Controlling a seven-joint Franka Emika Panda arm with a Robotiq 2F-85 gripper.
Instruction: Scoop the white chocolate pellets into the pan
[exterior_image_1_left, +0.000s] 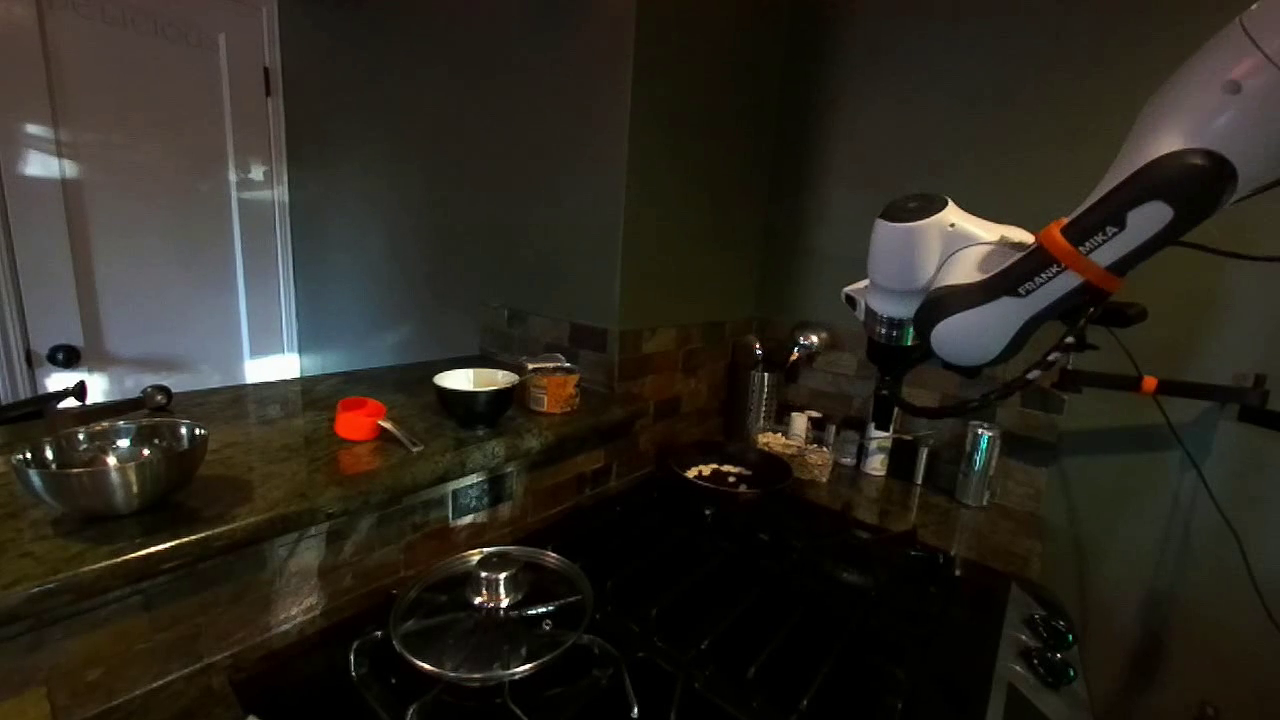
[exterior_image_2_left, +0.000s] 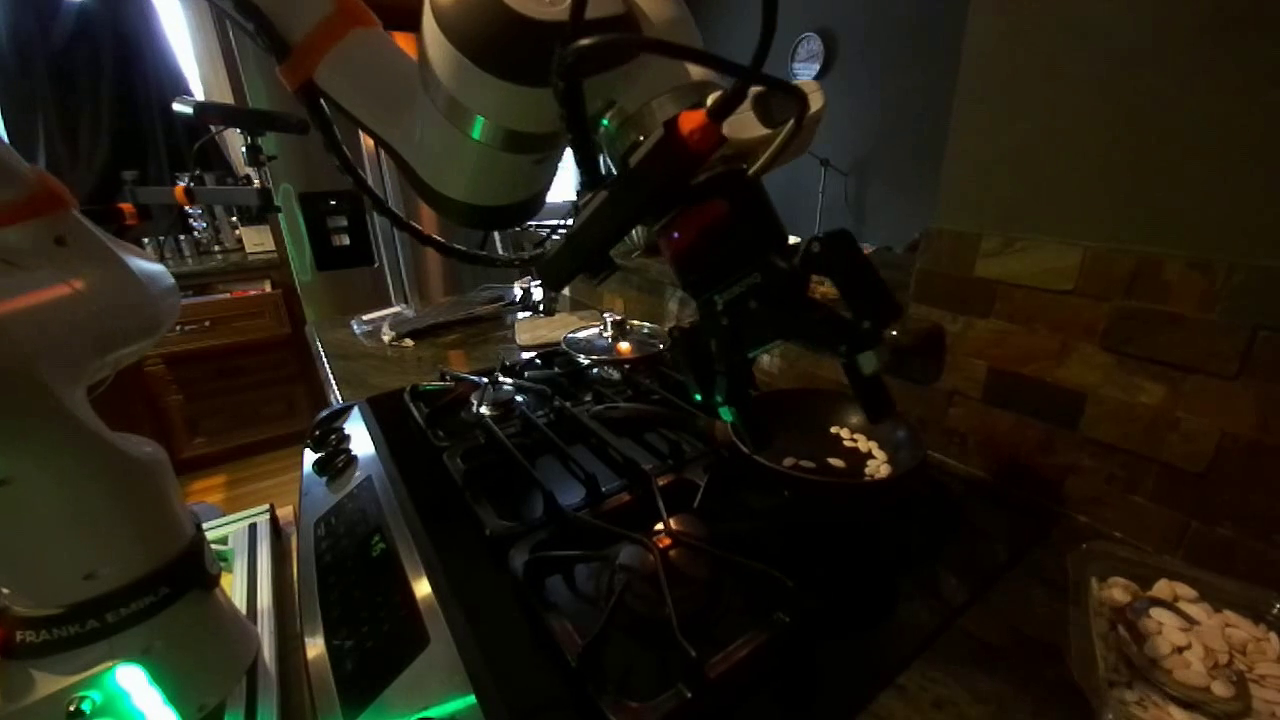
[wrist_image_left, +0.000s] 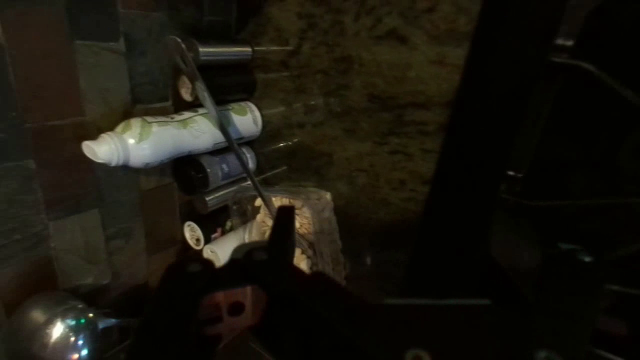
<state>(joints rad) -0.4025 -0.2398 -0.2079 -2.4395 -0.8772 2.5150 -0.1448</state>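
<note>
In both exterior views the dark round pan rests at the back corner of the stove, several white pellets scattered in it. A clear plastic container on the counter beside the stove holds more pellets. A long-handled metal spoon lies with its bowl among them. My gripper stands open, fingers spread and nothing between them. In an exterior view its fingers overlap the pan; their height above it I cannot tell. In the wrist view one finger overlaps the container; the opposite one is lost in darkness.
Close to the container stand a white bottle, small jars and a can. A utensil holder is at the back. A glass-lidded pot sits on the stove. The ledge bears a bowl and red cup.
</note>
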